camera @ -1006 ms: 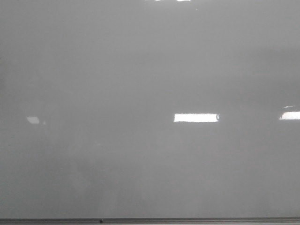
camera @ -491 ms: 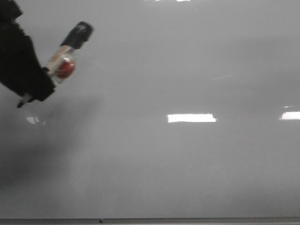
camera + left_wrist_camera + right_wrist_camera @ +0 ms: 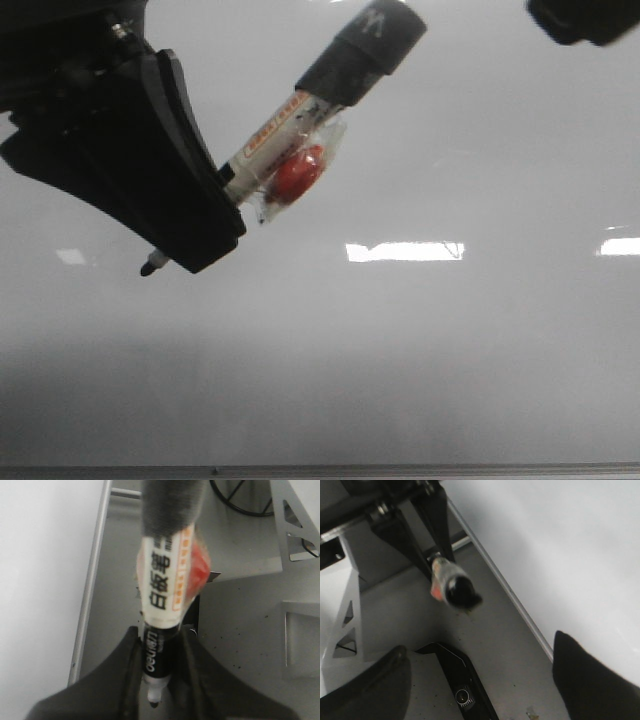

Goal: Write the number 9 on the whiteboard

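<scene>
Left gripper [image 3: 185, 245] carries one marker [image 3: 290, 140] in front of the whiteboard [image 3: 420, 350]; no stroke of the number 9 shows on it.

The marker is a white barrel with orange print, a dark grey cap-like end and a small dark tip [image 3: 150, 266]; clear wrap with a red blob [image 3: 298, 172] clings to the barrel; the black, smooth jaws are clamped around its lower end, tip poking out below, tilted against the board; the board is glossy pale grey, with bright rectangular reflections and a thin grey edge strip [image 3: 400, 468] along its bottom; right gripper [image 3: 480, 680] has two dark fingers spread wide, holding nothing, beside the board's edge.
</scene>
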`<state>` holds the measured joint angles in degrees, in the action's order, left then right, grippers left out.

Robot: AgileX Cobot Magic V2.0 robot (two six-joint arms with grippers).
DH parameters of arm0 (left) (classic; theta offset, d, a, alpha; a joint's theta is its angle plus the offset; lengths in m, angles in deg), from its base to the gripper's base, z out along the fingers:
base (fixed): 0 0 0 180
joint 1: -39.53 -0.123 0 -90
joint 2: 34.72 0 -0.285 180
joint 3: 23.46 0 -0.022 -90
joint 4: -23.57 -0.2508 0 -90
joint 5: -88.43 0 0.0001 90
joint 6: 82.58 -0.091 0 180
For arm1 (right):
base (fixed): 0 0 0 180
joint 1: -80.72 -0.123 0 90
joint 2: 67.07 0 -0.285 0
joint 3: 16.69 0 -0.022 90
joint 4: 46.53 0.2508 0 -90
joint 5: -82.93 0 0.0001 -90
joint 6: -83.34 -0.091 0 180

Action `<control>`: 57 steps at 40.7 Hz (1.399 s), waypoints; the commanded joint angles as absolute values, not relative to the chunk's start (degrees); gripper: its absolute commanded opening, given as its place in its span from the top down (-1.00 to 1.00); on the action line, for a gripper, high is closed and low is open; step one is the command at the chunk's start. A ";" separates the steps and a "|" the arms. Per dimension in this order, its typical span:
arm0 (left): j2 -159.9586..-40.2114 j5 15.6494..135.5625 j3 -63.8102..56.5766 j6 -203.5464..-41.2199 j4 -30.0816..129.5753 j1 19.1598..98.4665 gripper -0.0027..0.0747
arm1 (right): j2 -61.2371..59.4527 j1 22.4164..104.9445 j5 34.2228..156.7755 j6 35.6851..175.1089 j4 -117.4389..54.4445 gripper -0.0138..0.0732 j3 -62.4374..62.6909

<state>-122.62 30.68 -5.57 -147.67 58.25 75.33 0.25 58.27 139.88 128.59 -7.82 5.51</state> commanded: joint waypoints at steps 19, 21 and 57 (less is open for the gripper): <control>-120.64 30.66 -7.34 -148.33 61.50 76.33 0.98 | 16.20 49.00 138.29 132.60 -3.50 -0.31 -4.43; -120.64 30.66 -7.34 -148.33 61.50 76.33 0.98 | 16.20 49.00 138.49 132.65 -3.24 -0.13 -4.43; -110.76 37.41 -2.00 -142.07 67.19 65.19 -0.02 | 11.62 58.49 134.70 134.24 -0.39 0.84 1.80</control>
